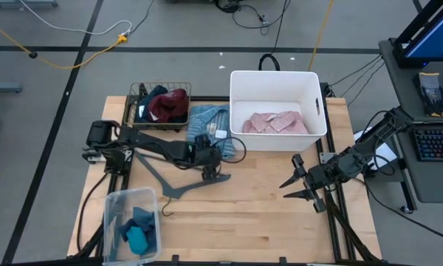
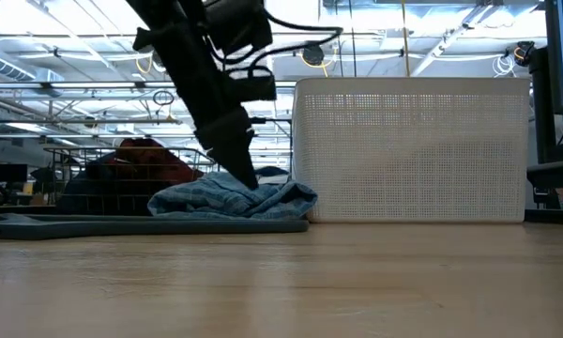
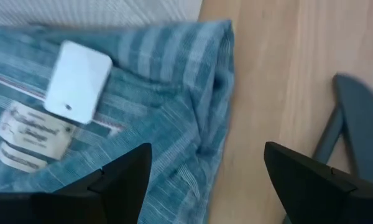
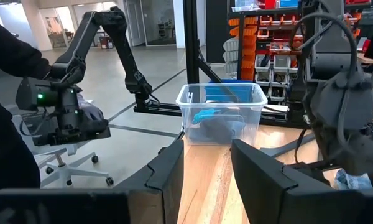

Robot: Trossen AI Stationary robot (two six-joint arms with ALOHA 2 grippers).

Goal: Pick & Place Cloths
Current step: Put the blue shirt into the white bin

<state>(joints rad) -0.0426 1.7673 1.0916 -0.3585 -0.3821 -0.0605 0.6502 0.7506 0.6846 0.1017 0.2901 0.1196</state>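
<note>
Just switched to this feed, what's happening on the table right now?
The left gripper hangs open over the edge of the light blue striped shirt, which lies on the table beside the white bin. A pink shirt already sits in that bin. The right gripper waits near the table's right edge, holding nothing.

Non-task items on and around the table.
White bin (image 1: 277,81) at table (image 1: 258,214) rear, right of centre; black wire basket (image 1: 136,100) at rear left; clear tub (image 1: 114,210) at front left corner. Grey hanger (image 1: 179,185) lies flat between tub and bin, hook toward the tub. Keyboard (image 1: 435,142) on side desk to the right. Yellow cable (image 1: 74,55) on floor behind.
</note>
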